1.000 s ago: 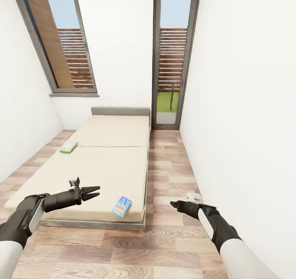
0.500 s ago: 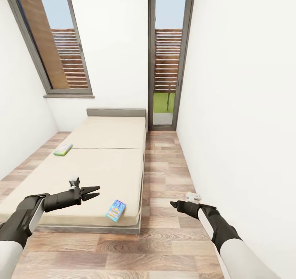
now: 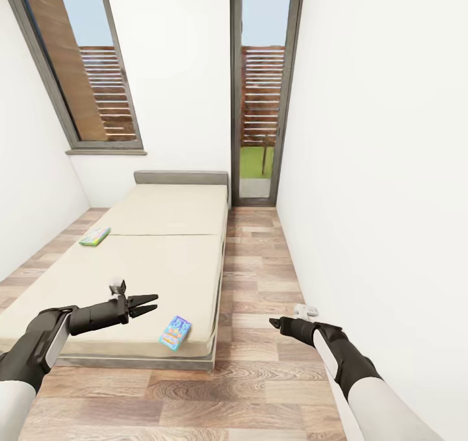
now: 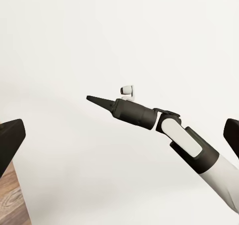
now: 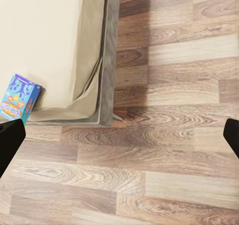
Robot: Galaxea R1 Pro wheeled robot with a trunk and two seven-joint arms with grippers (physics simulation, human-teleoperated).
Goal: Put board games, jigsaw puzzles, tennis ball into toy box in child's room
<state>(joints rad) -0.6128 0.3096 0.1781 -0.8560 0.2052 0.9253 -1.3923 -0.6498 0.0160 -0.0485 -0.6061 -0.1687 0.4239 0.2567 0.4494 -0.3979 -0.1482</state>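
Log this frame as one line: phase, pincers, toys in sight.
phase: at bed | left pincer: open, empty | right pincer: open, empty | blue board game, green board game: on bed

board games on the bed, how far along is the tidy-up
Nothing looks done yet. The blue board game lies near the foot corner of the bed, and the green one lies at its far left edge. Nothing is in hand: the left gripper is open and empty, and the right gripper holds nothing. Both games remain to be picked up.
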